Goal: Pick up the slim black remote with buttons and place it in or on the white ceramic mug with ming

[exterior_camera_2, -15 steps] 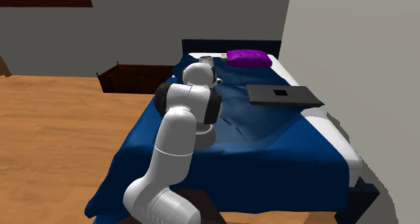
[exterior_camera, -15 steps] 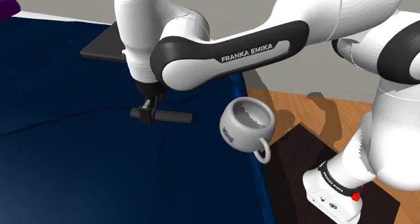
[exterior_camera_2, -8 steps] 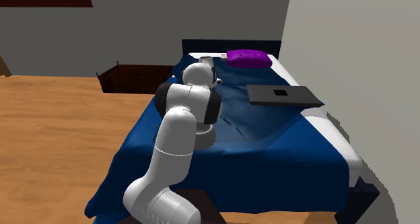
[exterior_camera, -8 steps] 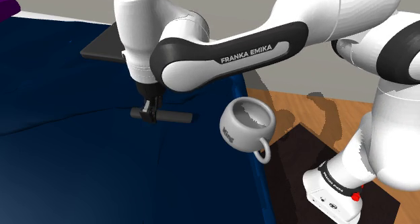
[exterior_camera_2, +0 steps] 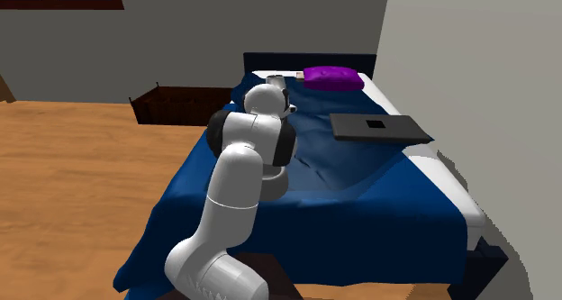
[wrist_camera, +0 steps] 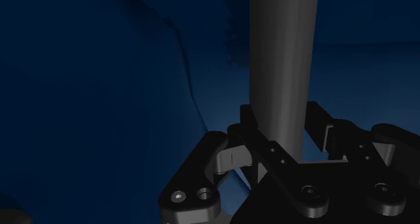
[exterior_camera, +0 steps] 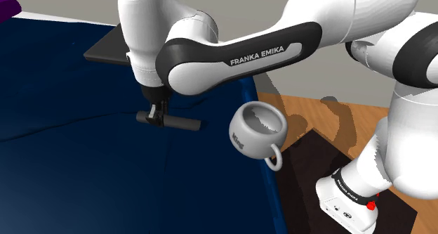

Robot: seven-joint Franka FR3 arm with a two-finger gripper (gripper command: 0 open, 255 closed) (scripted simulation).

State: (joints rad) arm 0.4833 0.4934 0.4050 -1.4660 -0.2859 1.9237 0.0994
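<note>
Fingers (wrist_camera: 243,136) of the black gripper (exterior_camera: 160,117) are clamped on the slim remote (exterior_camera: 181,122), one on each long side. The remote shows as a plain dark grey bar, held near one end. Its longer part sticks out level toward the shoulder view's right. It hangs low over the dark blue bed cover (exterior_camera: 84,169); whether it touches the cloth cannot be told. The white arm (exterior_camera: 231,57) reaches over the bed from the stand (exterior_camera: 312,162) and points the gripper straight down.

The white mug (exterior_camera: 257,129) is to the shoulder view's right of the remote, near it but apart, at the edge of the bed cover closest to the stand. It stands upright, with its mouth turned up. Its handle points toward the near side, and a dark mark shows on its wall.

Farther back on the bed lies a flat dark slab (exterior_camera: 105,48), and a purple pillow (exterior_camera_2: 333,77) rests at the head of the bed. Wooden floor (exterior_camera_2: 81,181) lies beside the bed, with a dark crate (exterior_camera_2: 171,104) at the far wall.
</note>
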